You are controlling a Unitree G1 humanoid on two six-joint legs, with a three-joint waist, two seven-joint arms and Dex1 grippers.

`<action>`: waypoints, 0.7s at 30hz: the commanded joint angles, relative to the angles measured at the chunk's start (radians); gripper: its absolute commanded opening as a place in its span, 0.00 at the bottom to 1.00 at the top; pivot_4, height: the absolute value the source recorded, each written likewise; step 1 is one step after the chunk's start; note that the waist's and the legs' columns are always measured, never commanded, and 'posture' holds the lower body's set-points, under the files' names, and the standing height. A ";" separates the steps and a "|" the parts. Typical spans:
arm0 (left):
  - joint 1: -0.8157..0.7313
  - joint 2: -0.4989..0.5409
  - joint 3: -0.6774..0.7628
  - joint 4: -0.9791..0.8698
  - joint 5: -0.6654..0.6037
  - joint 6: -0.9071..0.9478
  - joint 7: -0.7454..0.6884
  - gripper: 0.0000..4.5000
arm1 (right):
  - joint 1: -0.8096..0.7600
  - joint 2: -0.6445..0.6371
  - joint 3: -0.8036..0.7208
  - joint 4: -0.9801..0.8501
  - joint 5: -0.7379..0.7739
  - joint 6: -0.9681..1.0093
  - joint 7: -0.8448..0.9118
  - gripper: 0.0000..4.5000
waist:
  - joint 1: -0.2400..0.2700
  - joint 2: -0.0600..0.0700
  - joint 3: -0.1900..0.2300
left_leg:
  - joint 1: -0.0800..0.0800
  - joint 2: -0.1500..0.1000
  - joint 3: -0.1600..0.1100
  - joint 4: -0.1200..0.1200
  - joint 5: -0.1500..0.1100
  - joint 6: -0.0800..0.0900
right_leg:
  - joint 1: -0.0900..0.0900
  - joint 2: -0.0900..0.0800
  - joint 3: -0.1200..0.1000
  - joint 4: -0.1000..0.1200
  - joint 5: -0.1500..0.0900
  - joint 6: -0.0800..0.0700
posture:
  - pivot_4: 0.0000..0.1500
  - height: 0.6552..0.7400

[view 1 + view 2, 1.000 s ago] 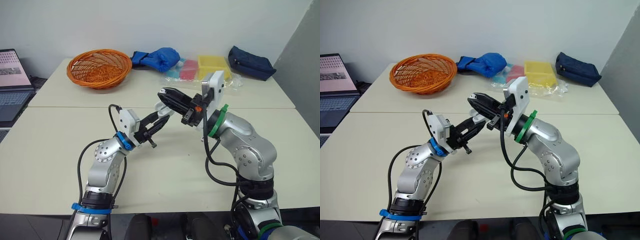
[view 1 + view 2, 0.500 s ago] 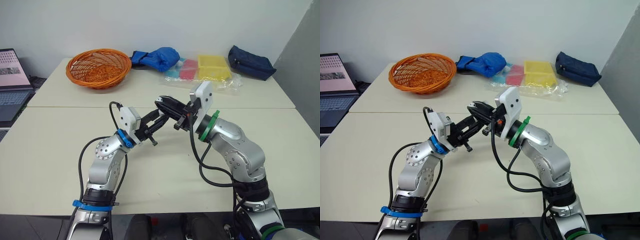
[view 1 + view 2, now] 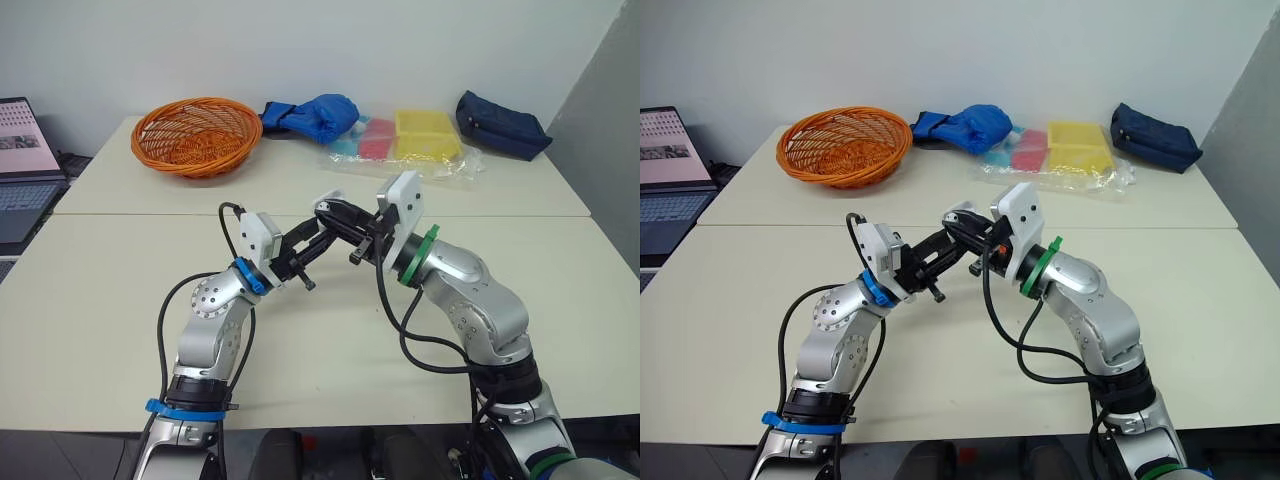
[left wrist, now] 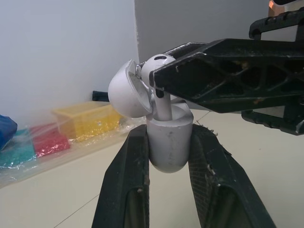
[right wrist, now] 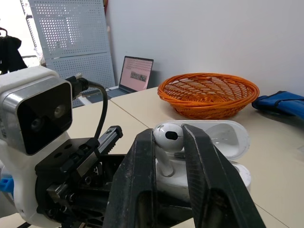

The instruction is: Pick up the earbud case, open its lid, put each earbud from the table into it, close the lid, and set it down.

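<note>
A lab-like office: pale tables (image 3: 90, 330) pushed together, a laptop (image 3: 25, 170), a perforated panel (image 5: 71, 38), bare white walls (image 3: 400, 40).

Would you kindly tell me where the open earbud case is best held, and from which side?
Grip the earbud case by its rounded lower body, from underneath, clamped across opposite sides, as the left gripper does. Its lid is tipped open and the right gripper holds the earbud at its mouth, so the top must stay clear.
</note>
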State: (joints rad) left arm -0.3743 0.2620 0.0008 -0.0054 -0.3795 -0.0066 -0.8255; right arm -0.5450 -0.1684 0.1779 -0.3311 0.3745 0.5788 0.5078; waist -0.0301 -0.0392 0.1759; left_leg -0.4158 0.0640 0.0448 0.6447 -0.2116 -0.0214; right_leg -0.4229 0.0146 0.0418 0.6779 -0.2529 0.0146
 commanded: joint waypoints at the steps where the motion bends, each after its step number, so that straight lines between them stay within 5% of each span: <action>1: -0.029 -0.007 -0.001 -0.031 -0.023 -0.013 -0.004 0.17 | 0.013 -0.008 0.014 -0.027 -0.007 -0.009 0.004 0.10 | 0.000 0.000 0.000 | 0.000 0.000 0.000 0.000 0.000 0.000 | 0.000 0.000 0.000 0.000 0.000 0.000 | 1.00 1.00; 4: -0.032 -0.008 -0.002 -0.029 -0.023 -0.013 -0.005 0.17 | 0.015 -0.013 0.019 -0.024 -0.011 -0.015 0.003 0.10 | 0.000 0.000 0.000 | 0.000 0.000 0.000 0.000 0.000 0.000 | 0.000 0.000 0.000 0.000 0.000 0.000 | 1.00 1.00; 11: -0.033 -0.008 -0.004 -0.035 -0.026 -0.005 -0.006 0.17 | 0.009 -0.014 0.013 -0.014 -0.013 -0.025 0.000 0.62 | 0.000 0.000 0.000 | 0.000 0.000 0.000 0.000 0.000 0.000 | 0.000 0.000 0.000 0.000 0.000 0.000 | 1.00 1.00; 21: -0.026 0.000 0.002 -0.029 -0.033 0.011 0.003 0.17 | -0.008 -0.063 -0.063 -0.075 0.071 -0.064 0.092 0.62 | 0.000 0.000 0.000 | 0.000 0.000 0.000 0.000 0.000 0.000 | 0.000 0.000 0.000 -0.001 0.000 0.000 | 1.00 1.00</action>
State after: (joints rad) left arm -0.3832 0.2622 -0.0048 -0.0017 -0.3941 0.0137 -0.8210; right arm -0.5362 -0.2147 0.1641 -0.3404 0.4109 0.5349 0.5711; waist -0.0302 -0.0392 0.1760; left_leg -0.4161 0.0639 0.0451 0.6442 -0.2116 -0.0214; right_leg -0.4231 0.0145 0.0416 0.6767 -0.2530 0.0146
